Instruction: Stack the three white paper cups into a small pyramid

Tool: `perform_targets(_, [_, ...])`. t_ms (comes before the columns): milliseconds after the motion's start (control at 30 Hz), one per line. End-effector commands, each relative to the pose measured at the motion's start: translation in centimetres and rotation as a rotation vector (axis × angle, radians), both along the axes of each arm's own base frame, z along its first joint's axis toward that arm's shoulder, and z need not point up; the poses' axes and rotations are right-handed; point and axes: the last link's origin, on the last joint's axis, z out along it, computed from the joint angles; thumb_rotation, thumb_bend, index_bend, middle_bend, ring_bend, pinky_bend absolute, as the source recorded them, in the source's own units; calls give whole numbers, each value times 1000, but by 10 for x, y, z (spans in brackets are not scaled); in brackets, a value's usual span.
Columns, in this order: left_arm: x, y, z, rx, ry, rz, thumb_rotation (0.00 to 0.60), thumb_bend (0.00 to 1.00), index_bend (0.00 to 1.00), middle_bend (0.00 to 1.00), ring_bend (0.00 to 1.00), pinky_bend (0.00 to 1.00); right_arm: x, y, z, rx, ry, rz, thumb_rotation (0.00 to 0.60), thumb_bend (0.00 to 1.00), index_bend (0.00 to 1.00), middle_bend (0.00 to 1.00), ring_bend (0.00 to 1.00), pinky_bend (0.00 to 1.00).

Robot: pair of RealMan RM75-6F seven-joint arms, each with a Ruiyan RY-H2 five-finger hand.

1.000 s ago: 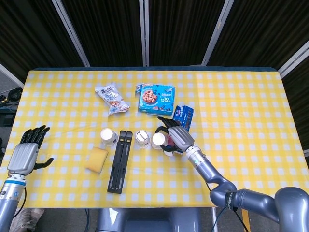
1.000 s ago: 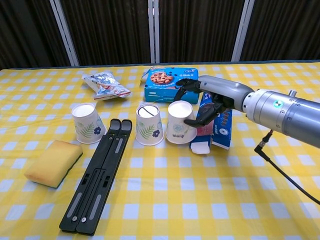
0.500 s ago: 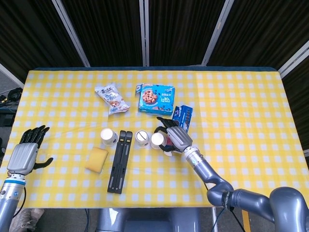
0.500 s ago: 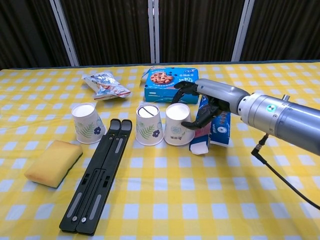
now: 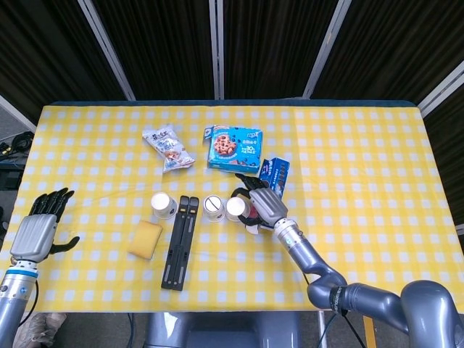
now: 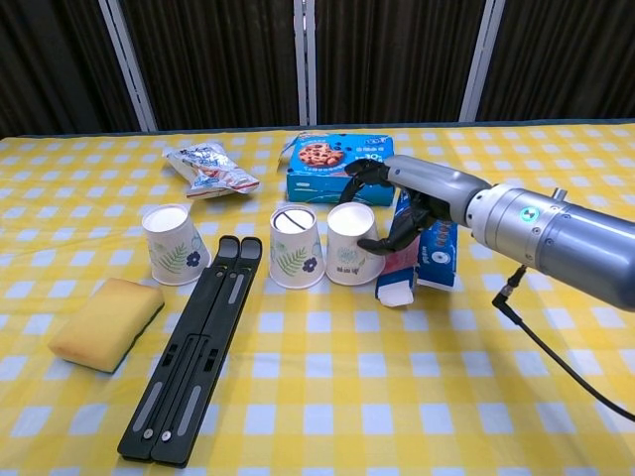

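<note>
Three white paper cups with prints stand upside down in a row. The left cup (image 5: 163,205) (image 6: 172,244) stands alone beyond the sponge. The middle cup (image 5: 213,208) (image 6: 296,246) and the right cup (image 5: 236,209) (image 6: 350,244) stand side by side, almost touching. My right hand (image 5: 262,206) (image 6: 402,203) wraps around the right cup from its right side, fingers over the back and thumb at the front, holding it on the table. My left hand (image 5: 40,228) hovers at the table's left edge with its fingers spread and nothing in it; the chest view does not show it.
A black folded stand (image 5: 180,243) (image 6: 193,347) lies between the left and middle cups. A yellow sponge (image 5: 145,239) sits left of it. Behind the cups lie a snack bag (image 5: 168,148) and a blue cookie box (image 5: 235,147). A blue carton (image 6: 437,248) lies just behind my right hand.
My right hand has slid the right cup a little to the left, closing the gap to the middle cup. The left hand has stayed put.
</note>
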Motion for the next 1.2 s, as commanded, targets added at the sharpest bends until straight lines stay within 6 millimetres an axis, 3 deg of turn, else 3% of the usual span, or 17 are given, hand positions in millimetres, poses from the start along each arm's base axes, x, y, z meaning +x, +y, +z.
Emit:
perform_targets(33, [0, 0, 0, 0, -1, 1, 600, 240, 0, 0, 0, 0, 1, 0, -1, 0, 3, 2, 600, 256, 432, 0, 0, 0])
perform_targets(267, [-1, 0, 1, -2, -2, 4, 600, 239, 0, 0, 0, 0, 1, 1, -4, 6, 7, 0, 600, 245, 318, 0, 0, 0])
perform_targets(433, [-1, 0, 1, -3, -2, 5, 600, 240, 0, 0, 0, 0, 0, 2, -3, 10, 17, 0, 600, 235, 160, 0, 0, 0])
perform_targets(600, [0, 0, 1, -2, -2, 2, 600, 240, 0, 0, 0, 0, -1, 3, 4, -7, 22, 4, 600, 235, 121, 0, 0, 0])
perform_targets(900, [0, -1, 3, 3, -5, -2, 600, 240, 0, 0, 0, 0, -41, 30, 64, -139, 83, 22, 600, 235, 102, 0, 0, 0])
perform_targets(1200, [3, -3, 2, 15, -2, -19, 600, 240, 0, 0, 0, 0, -107, 77, 132, -292, 144, -43, 600, 217, 63, 0, 0, 0])
